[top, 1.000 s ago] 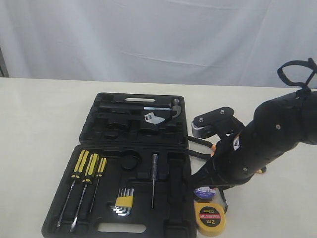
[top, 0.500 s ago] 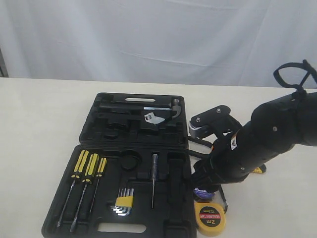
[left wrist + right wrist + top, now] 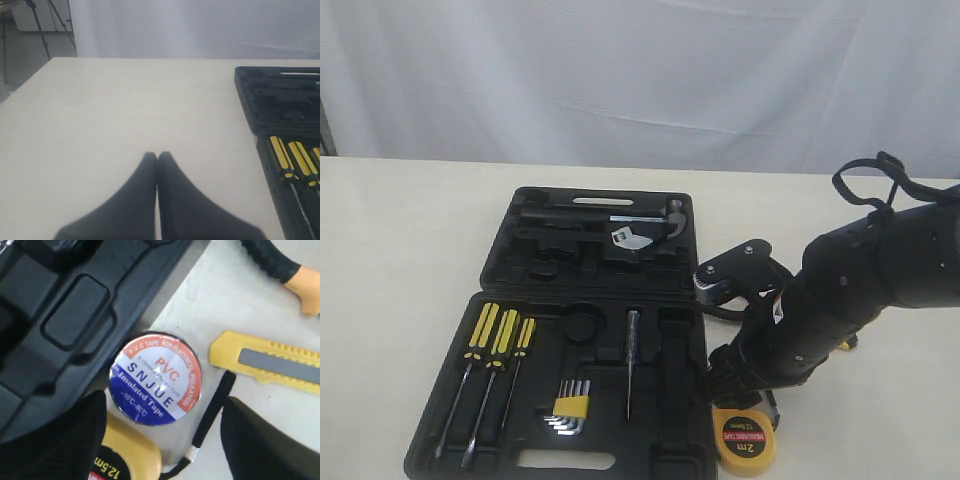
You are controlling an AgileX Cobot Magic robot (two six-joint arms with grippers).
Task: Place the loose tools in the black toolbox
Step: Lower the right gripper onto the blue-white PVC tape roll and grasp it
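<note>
Right gripper [image 3: 162,402] over the tape roll [image 3: 156,377], grasp not yet made.
Toolbox [image 3: 60,315] sits outside one finger, lid open. Pliers [image 3: 280,265] and knife [image 3: 270,362] lie beyond the other finger's tip. Tape measure [image 3: 125,455] is right against the first finger, touching the roll. Jaws stand well apart, holding nothing, with the roll on the table between them. Step in hand looks like picking the roll. Next: drop, close on its rim, stay clear of the measure's strap [image 3: 210,415] (it runs through the gap). Left gripper [image 3: 157,156] is pinched closed, empty, off to the side.
</note>
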